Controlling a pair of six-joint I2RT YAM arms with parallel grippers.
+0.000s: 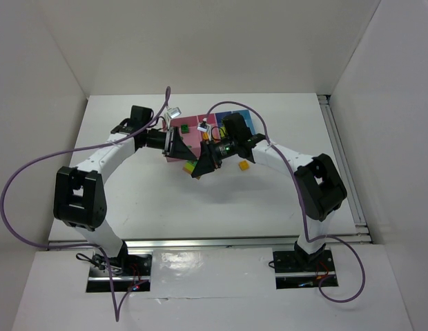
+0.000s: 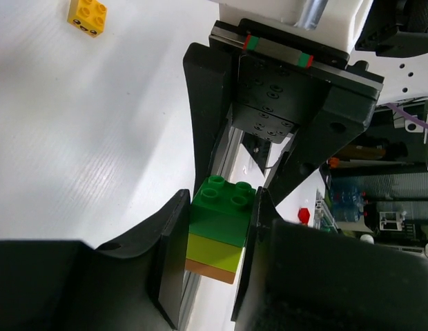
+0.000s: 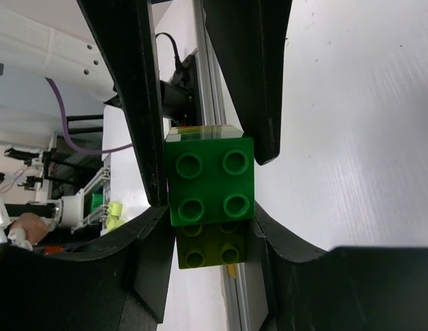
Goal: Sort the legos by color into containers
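A: Progress?
B: Well along. Left jaws and right jaws both clamped narrow on one stack [image 2: 217, 231] of dark green, lime and orange, held off the table [image 1: 200, 207], near the containers [image 1: 200, 134]. Not separated.
A: Remaining?
B: Yellow brick [image 1: 244, 165] loose on the table. Green, orange and yellow bricks look binned.

The lego stack [image 2: 215, 231] is smooth, shiny plastic, and so is the yellow lego [image 2: 88, 15] at 11 o'clock. The fingers [image 2: 169, 252] are black plastic, dull and not shiny. The tabletop [image 2: 96, 138] is white and matt, with thin lines running across it. The rail [image 3: 209, 83] at 12 o'clock looks like bare grey metal. The cable [image 1: 2, 200] has a smooth purple skin.
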